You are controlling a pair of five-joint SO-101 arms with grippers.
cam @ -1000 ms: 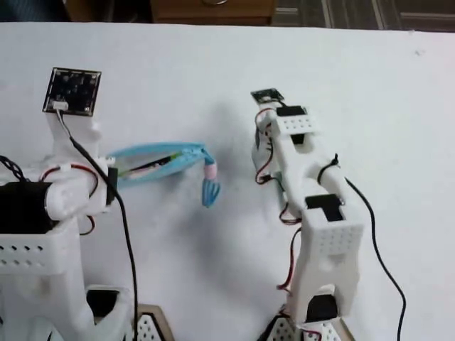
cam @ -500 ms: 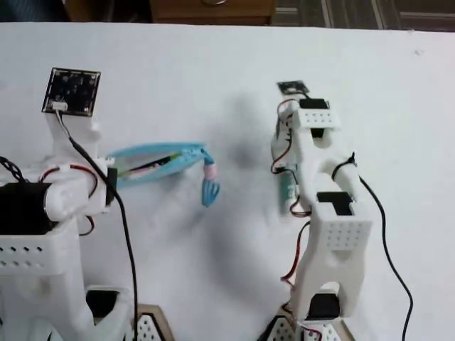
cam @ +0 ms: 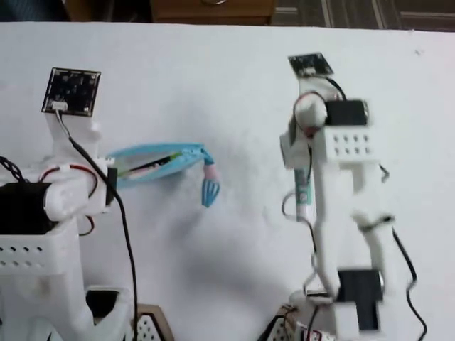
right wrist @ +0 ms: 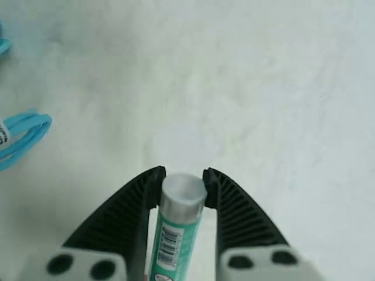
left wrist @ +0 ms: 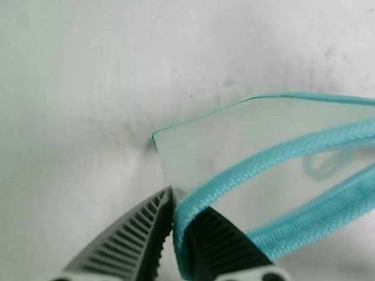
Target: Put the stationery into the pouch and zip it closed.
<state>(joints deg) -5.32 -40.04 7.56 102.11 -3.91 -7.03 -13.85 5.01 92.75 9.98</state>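
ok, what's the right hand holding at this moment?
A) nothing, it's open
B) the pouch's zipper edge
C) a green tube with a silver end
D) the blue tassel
C: in the right wrist view the right hand is shut on the green tube, silver end up between the fingers, while the left hand pinches the pouch.

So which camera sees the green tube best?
Right wrist view: the green tube sits close up in the right gripper. The high view has it partly hidden by the arm. The left wrist view faces the pouch.
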